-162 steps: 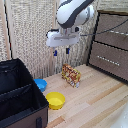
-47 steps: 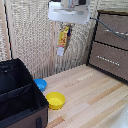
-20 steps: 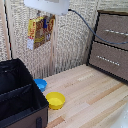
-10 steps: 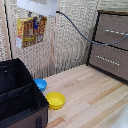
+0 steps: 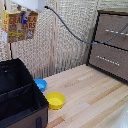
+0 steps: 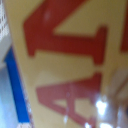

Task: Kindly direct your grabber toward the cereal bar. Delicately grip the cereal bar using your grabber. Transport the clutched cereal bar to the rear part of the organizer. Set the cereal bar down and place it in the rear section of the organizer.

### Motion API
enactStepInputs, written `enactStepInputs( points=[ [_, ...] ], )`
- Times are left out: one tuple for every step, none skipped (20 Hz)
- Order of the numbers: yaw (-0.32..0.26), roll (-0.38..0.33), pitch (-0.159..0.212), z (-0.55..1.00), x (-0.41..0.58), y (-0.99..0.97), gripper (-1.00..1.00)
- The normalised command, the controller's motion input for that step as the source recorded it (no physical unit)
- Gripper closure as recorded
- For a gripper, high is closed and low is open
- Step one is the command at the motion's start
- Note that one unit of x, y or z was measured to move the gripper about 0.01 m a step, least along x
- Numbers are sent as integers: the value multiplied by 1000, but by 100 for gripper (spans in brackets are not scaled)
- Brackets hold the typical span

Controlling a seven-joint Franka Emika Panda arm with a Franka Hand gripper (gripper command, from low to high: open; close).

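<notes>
The cereal bar (image 5: 20,26) is a flat box with red, yellow and orange print, hanging high at the exterior view's upper left, above the organizer. My grabber (image 5: 26,11) holds it from above, shut on its top edge; the pale head is cut off by the frame edge. The organizer (image 5: 17,90) is a large black fabric box with an inner divider, standing on the wooden table at the exterior view's lower left. In the wrist view the cereal bar (image 6: 70,65) fills the picture with big red letters on yellow; a blue finger pad shows along the left edge.
A yellow bowl (image 5: 55,100) and a blue bowl (image 5: 40,84) sit on the table beside the organizer. A dark drawer cabinet (image 5: 111,42) stands at the exterior view's right. A black cable (image 5: 70,31) trails from the arm. A wicker screen backs the scene.
The grabber has lifted the cereal bar off the table and carried it up and toward the exterior view's left, ending above the organizer. The bowls and organizer have stayed put.
</notes>
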Motion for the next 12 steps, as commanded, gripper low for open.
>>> enactStepInputs(
  points=[
    [-56,0,99,160,214,794,100],
    [-58,0,101,140,220,786,100],
    [-64,-1,103,71,240,763,100],
    [-70,-4,99,0,269,740,100],
    [-73,-14,104,-3,289,717,100],
    [-70,-24,114,-97,297,706,100],
    [-69,-19,123,-194,309,709,100],
    [-70,-21,131,-280,323,683,100],
    [-72,-26,140,-380,360,634,100],
    [-72,-32,150,-434,383,600,100],
    [-72,-36,157,-474,414,549,100],
    [-105,-17,177,-549,471,351,100]
  ],
)
